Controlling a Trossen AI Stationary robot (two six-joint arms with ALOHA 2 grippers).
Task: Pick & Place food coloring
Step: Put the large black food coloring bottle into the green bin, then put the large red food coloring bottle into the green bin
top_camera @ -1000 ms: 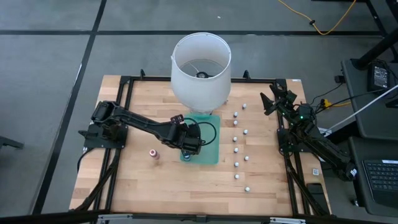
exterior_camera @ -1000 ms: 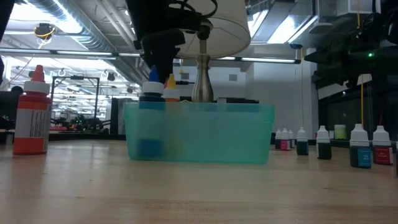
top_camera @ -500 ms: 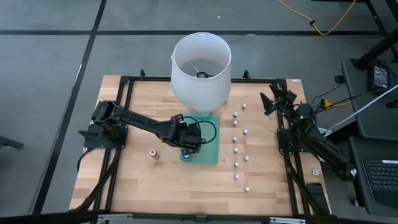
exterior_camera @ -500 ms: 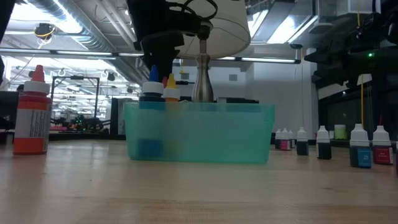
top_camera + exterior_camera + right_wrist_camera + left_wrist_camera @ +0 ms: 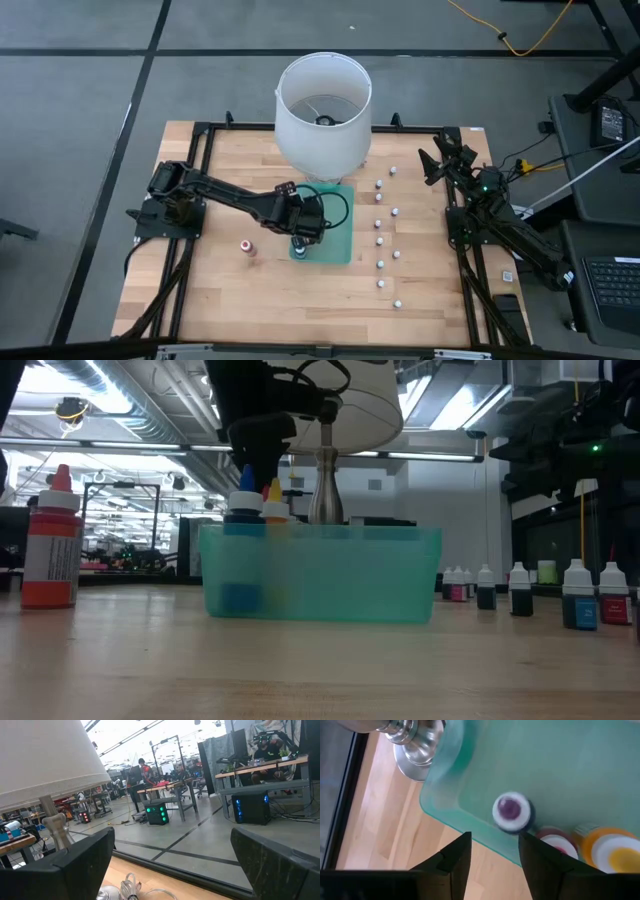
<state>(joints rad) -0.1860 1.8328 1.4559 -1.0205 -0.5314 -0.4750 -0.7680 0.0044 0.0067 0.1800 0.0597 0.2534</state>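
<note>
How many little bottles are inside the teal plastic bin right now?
4 show in the translucent teal bin: a purple-capped bottle, a red-capped bottle beside it, then a yellow-capped bottle and a blue-capped bottle, along one wall. More may be hidden.

Food coloring bottles: 4 upright in teal bin (image 5: 335, 240), bunched at one corner — purple-cap bottle (image 5: 512, 812), red-cap bottle (image 5: 553, 843) just beside it, yellow/orange-cap bottle (image 5: 611, 849) next, then blue-cap bottle. One red bottle (image 5: 247, 247) stands alone on bench, left of bin. Row of small white-capped bottles (image 5: 380, 240) upright on bench, right of bin, spaced apart.
</note>
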